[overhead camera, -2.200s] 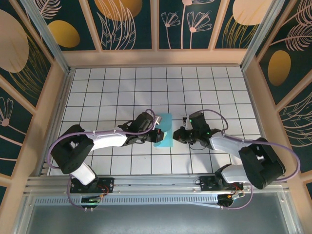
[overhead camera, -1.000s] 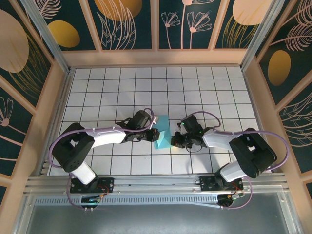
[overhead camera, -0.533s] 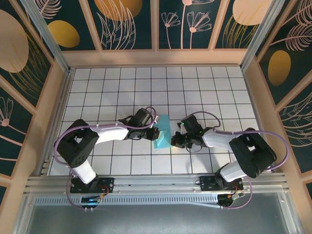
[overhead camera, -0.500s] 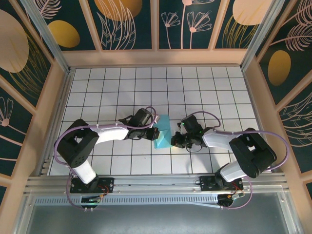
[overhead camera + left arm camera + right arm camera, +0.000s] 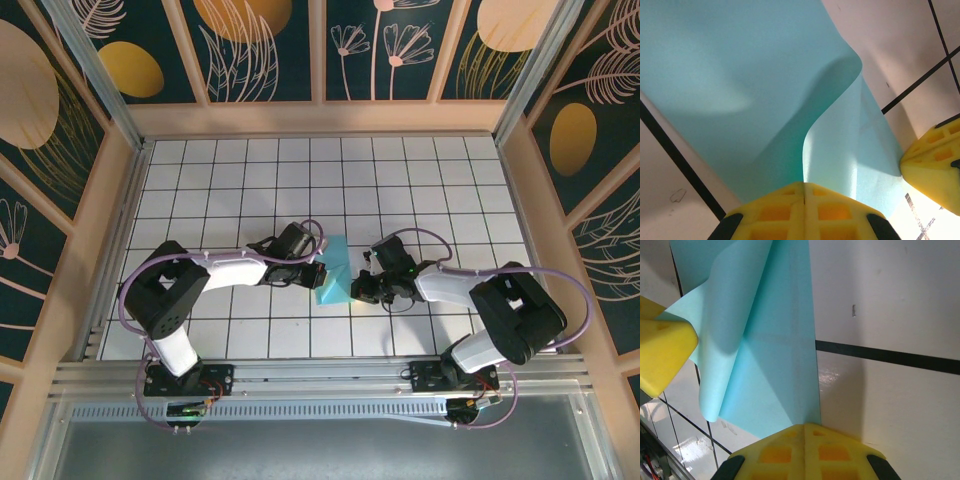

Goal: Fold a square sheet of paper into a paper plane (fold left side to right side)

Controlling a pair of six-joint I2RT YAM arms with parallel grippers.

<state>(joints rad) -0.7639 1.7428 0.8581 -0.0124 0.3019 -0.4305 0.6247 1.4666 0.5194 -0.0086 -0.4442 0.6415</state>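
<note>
The square sheet of paper (image 5: 337, 275) is light teal and lies mid-table between both grippers. Its left side is lifted and curls over toward the right (image 5: 740, 75). My left gripper (image 5: 320, 270) is shut, and the raised flap comes out of the seam between its yellow fingertips (image 5: 804, 186). My right gripper (image 5: 358, 288) is shut, its tips (image 5: 807, 427) resting on the sheet's right edge (image 5: 770, 365). Each wrist view catches the other gripper's yellow finger: the right one (image 5: 932, 162) and the left one (image 5: 662, 350). The paper plane is out of view.
The white grid-tiled table (image 5: 240, 190) is boxed in by wooden walls (image 5: 320, 118) at the back and both sides. A metal rail (image 5: 320, 380) with the arm bases runs along the near edge. Purple cables loop over both arms.
Two seconds ago the sheet's left side was already lifted. Since then its left side has been lowered and the right gripper has come in to its right edge. Over the last second the left arm edged slightly right.
</note>
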